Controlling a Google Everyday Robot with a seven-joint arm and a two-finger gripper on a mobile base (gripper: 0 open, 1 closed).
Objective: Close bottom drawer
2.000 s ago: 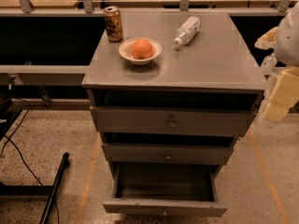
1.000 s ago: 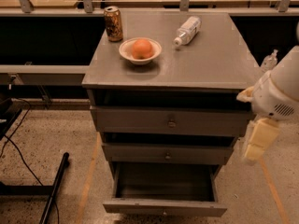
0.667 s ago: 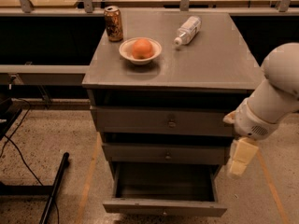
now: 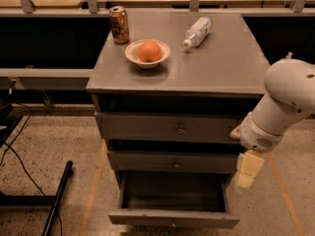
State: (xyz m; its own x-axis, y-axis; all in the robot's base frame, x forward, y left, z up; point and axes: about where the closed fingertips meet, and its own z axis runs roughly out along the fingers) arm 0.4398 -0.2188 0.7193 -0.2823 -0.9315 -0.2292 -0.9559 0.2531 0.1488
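Note:
The bottom drawer (image 4: 173, 217) of the grey cabinet is pulled out, its inside empty and its low flat front near the bottom edge of the view. The middle drawer (image 4: 173, 162) and top drawer (image 4: 179, 128) above it are pushed in. My white arm comes in from the right, and the cream-coloured gripper (image 4: 246, 175) hangs pointing down beside the cabinet's right front corner, just above and to the right of the open drawer. It touches nothing.
On the cabinet top (image 4: 221, 68) stand a can (image 4: 119, 24), a white bowl (image 4: 147, 53) holding an orange fruit, and a plastic bottle (image 4: 198, 32) lying on its side. A black pole (image 4: 56, 199) and cables lie on the speckled floor at the left.
My arm has swung in from the right and lowered, bringing the gripper from beside the cabinet top down to the right front corner next to the open bottom drawer. The drawer has not moved.

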